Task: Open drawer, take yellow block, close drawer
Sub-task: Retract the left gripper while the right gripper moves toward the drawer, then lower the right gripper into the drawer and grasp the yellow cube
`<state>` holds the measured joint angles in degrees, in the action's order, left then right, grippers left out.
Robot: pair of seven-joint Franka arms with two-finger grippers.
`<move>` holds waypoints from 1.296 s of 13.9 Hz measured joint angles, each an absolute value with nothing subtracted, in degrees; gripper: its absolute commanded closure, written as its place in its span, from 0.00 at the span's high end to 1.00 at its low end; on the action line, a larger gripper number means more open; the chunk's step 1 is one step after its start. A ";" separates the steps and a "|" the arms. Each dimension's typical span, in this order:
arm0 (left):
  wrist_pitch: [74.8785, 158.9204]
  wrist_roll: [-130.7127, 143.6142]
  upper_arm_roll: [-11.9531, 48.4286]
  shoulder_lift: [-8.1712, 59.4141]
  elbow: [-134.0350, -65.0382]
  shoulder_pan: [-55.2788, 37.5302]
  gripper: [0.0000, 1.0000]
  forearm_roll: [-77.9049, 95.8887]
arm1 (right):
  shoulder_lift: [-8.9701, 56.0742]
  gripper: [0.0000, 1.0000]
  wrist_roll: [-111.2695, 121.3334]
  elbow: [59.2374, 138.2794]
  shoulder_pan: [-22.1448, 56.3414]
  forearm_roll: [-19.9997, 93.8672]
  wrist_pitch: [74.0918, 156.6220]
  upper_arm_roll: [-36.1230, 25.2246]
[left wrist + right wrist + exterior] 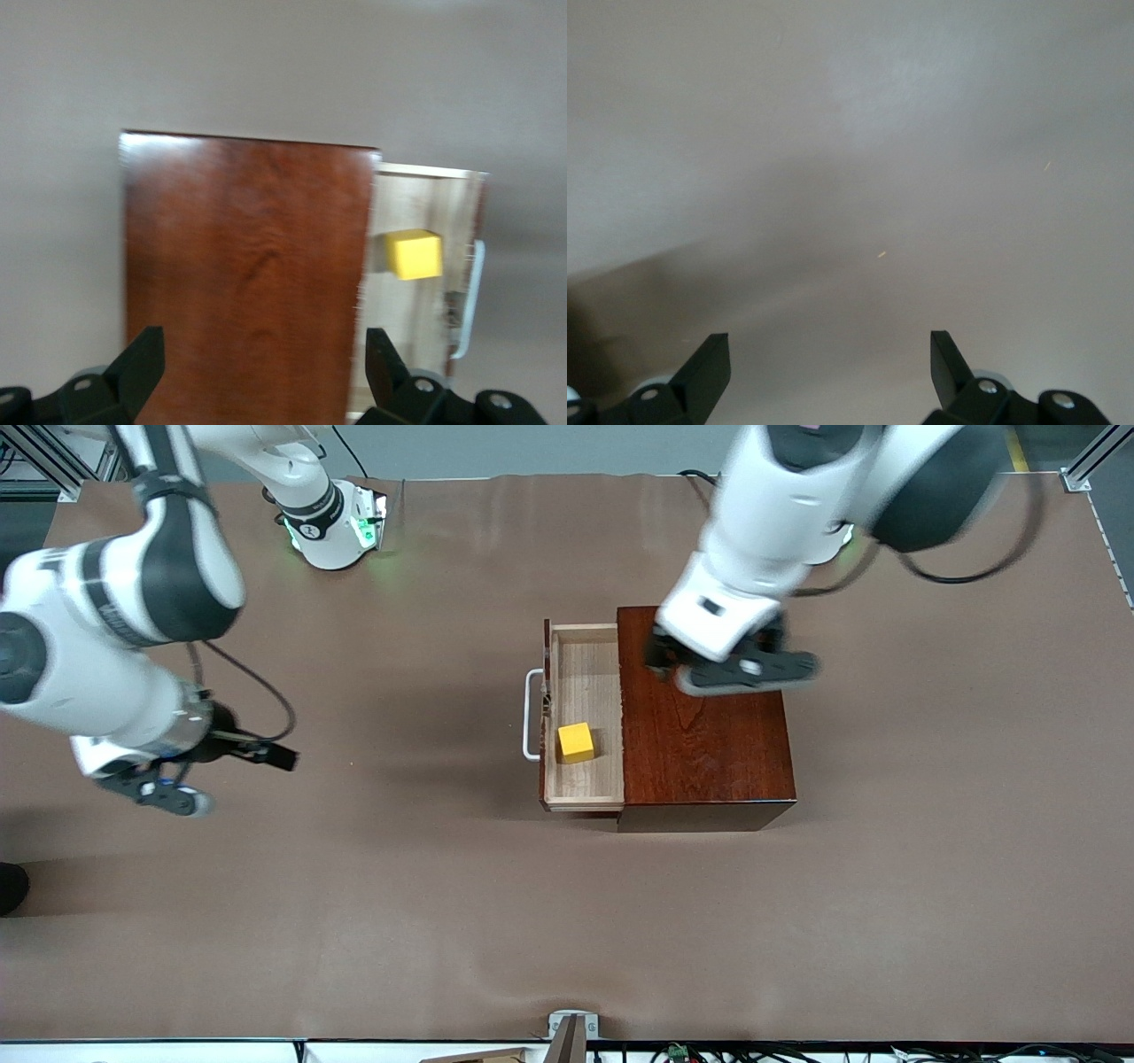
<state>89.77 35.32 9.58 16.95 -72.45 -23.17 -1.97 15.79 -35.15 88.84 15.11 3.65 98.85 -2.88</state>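
Where drawer [585, 717] gapes, yellow block [576, 742] unobstructed.

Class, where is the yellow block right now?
In the front view, the yellow block lies in the open drawer, beside the dark wooden box, toward the drawer's camera-near end.

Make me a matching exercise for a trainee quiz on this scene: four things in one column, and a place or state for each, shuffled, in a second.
Things:
1. drawer
2. yellow block
3. left gripper
4. right gripper

Places or states:
A. open, over bare table toward the right arm's end
B. pulled out of the wooden box
C. open, over the top of the wooden box
D. lying in the pale wood tray

Pairs: 1-B, 2-D, 3-C, 4-A
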 measured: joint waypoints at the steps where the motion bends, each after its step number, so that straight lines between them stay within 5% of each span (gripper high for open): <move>1: 88.86 31.98 9.58 16.45 -72.62 -21.26 1.00 -1.97 | 15.81 1.00 -40.41 88.84 17.22 4.22 98.82 -2.85; 6: 86.40 15.56 9.67 12.89 -74.69 -10.44 1.00 -1.97 | 18.78 1.00 -66.25 87.92 25.86 11.70 99.28 -2.82; 11: 86.34 0.03 9.30 11.27 -76.22 0.29 1.00 -1.98 | 28.70 1.00 -87.68 78.17 34.17 13.14 101.96 -2.78; 18: 88.52 -1.48 1.79 7.39 -80.95 -4.06 1.00 -1.97 | 36.16 1.00 -107.65 73.30 40.65 13.17 111.27 -2.83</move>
<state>88.52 -1.48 1.79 7.39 -80.95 -4.06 -1.97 36.16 -107.65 73.30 40.65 13.17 111.27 -2.83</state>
